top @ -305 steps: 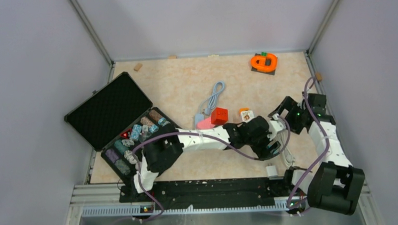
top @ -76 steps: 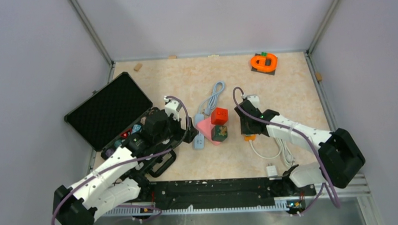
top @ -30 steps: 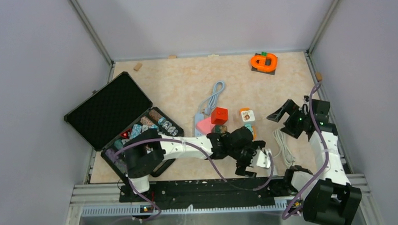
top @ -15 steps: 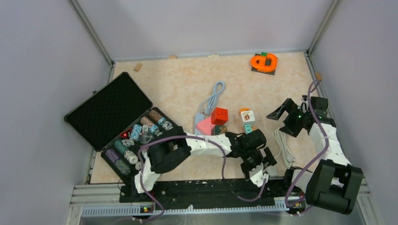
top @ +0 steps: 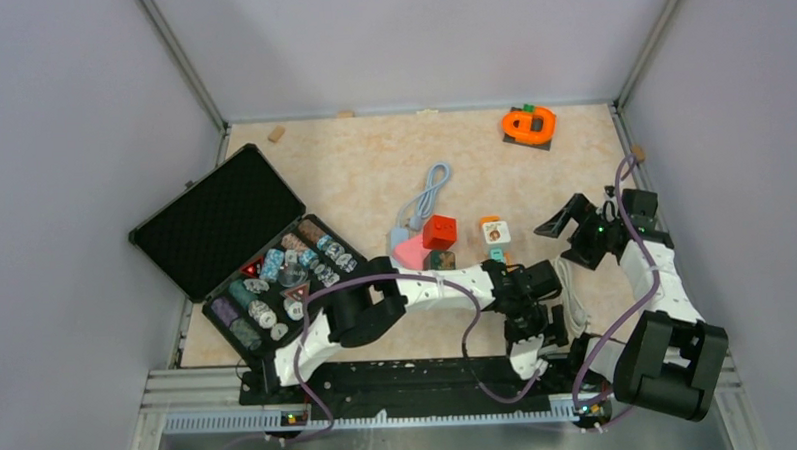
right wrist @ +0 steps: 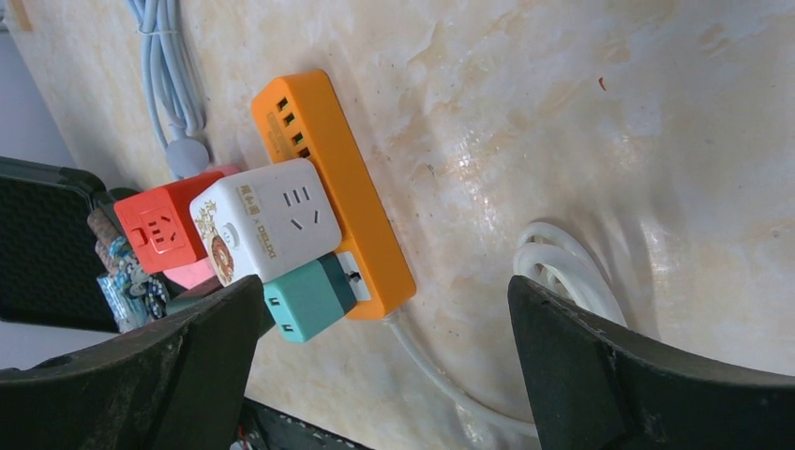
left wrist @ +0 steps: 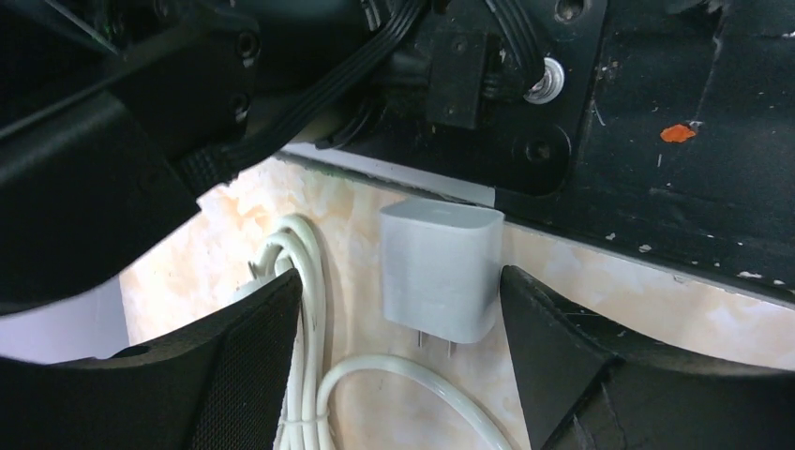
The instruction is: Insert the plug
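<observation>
The left end effector [left wrist: 398, 279] was spread wide over the white plug [left wrist: 439, 272], which lay on the surface [left wrist: 600, 309] against the black rail [left wrist: 656, 141], so it likely needed to drop down and squeeze the plug's flat sides, missing the cord [left wrist: 317, 356].

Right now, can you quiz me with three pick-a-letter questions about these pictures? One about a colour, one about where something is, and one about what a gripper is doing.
1. What colour is the long power strip? A orange; B purple; C black.
2. Where is the white plug? A held up in the air; B on the table by the black rail; C on top of the power strip.
3. How is the left gripper? A shut on the plug; B shut on nothing; C open.

Answers: A, the right wrist view shows it is orange. B, the left wrist view shows it lying beside the rail. C, one finger stands on each side of the plug.
</observation>
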Tool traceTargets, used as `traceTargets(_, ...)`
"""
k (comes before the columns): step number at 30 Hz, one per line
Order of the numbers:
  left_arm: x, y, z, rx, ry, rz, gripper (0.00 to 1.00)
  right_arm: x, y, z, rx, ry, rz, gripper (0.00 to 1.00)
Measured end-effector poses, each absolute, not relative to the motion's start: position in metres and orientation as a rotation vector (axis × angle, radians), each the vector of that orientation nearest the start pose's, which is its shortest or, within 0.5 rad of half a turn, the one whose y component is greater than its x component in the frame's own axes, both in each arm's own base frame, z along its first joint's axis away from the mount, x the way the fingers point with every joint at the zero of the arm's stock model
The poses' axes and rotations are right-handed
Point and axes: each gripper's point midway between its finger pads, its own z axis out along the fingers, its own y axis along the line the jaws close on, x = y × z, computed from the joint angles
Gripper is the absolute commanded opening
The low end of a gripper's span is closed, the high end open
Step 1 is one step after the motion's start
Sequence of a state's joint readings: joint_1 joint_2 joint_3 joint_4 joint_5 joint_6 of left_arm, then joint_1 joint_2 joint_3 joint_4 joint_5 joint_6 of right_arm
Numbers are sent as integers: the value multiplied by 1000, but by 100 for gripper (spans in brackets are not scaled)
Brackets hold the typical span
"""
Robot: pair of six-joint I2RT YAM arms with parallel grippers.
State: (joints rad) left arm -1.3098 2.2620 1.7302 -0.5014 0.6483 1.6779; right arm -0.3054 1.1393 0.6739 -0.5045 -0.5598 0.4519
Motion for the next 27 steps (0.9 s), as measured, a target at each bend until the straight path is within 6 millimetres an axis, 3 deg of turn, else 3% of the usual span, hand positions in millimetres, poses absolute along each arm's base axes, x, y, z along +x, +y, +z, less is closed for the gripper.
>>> traceTargets(6,63,-557,38,2500,-87,-705,68,264,30,99,700,2397,763,97)
traceTargets(14,46,-534,28,2605,-58,-793,51,264,31,99,701,2401,767,96)
traceTargets(27,47,-523,24,2655,38,-813,48,262,32,100,684,2404,778,93)
